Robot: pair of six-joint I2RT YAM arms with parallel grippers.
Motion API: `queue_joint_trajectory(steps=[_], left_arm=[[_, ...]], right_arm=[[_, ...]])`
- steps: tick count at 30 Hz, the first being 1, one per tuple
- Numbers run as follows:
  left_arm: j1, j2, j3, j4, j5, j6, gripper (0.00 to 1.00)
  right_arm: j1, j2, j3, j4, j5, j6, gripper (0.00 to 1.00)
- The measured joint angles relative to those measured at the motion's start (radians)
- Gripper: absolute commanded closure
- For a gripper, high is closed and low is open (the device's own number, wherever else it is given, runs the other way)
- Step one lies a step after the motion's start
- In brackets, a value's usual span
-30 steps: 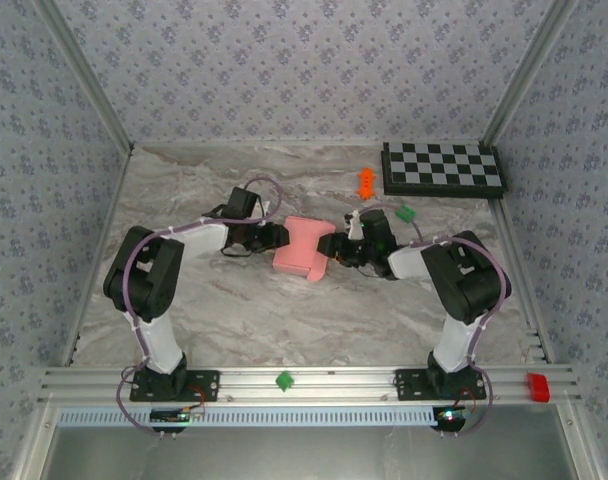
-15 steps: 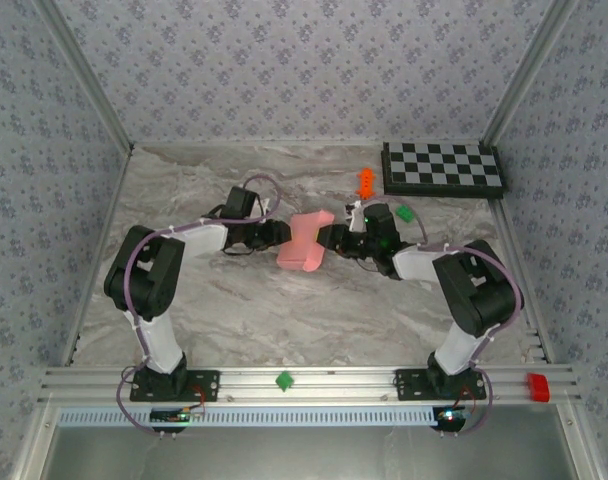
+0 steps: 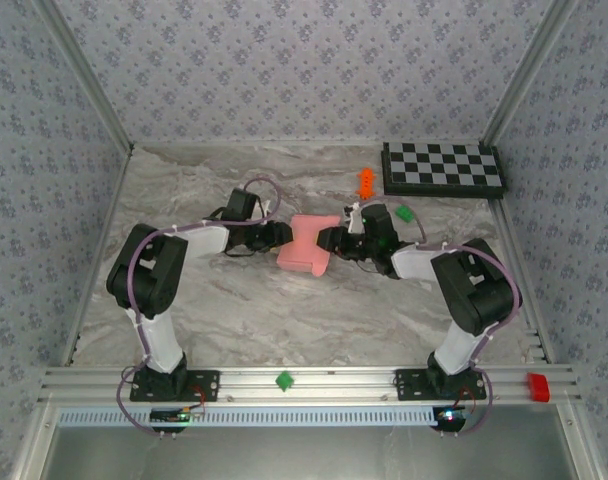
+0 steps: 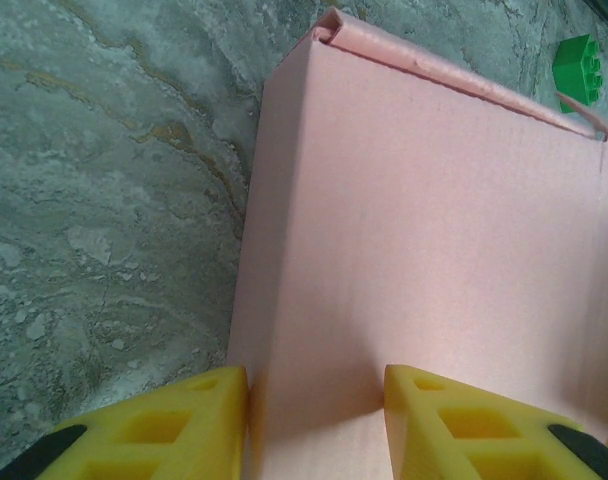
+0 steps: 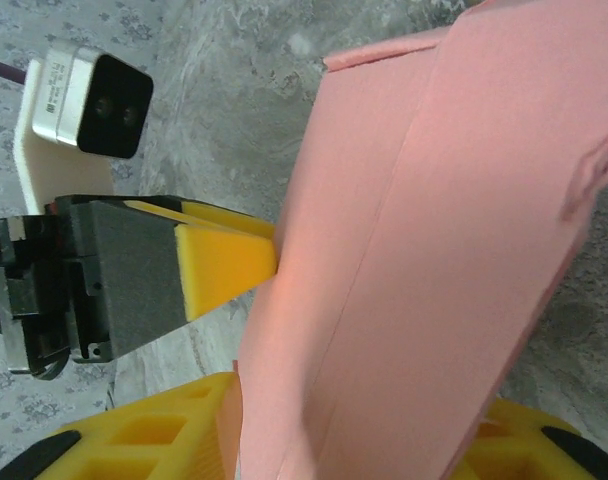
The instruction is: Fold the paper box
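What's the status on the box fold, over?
Left gripper, right gripper: jaws closed on paper box, opposite sides. Green brick nearby, not blocking.

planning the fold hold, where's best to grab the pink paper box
Take the paper box by its thin side walls, coming in level from left and right. Its broad face looks too wide to pinch, but a wall edge is narrow enough, as the left gripper and right gripper straddle it now.

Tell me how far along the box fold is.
Done: the pink box already stands folded into walls. In hand: the left jaws and right jaws clamp it from opposite sides. To do: a flap edge looks untucked, so closing likely remains.
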Motion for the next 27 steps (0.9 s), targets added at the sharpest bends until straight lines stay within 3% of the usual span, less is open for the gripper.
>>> queue_joint_trajectory(steps=[27], left_arm=[[-0.049,0.033,-0.019,0.11,0.013,-0.104,0.59]], right_arm=[[0.013,-0.074,0.082,-0.058,0.008,-0.023,0.61]])
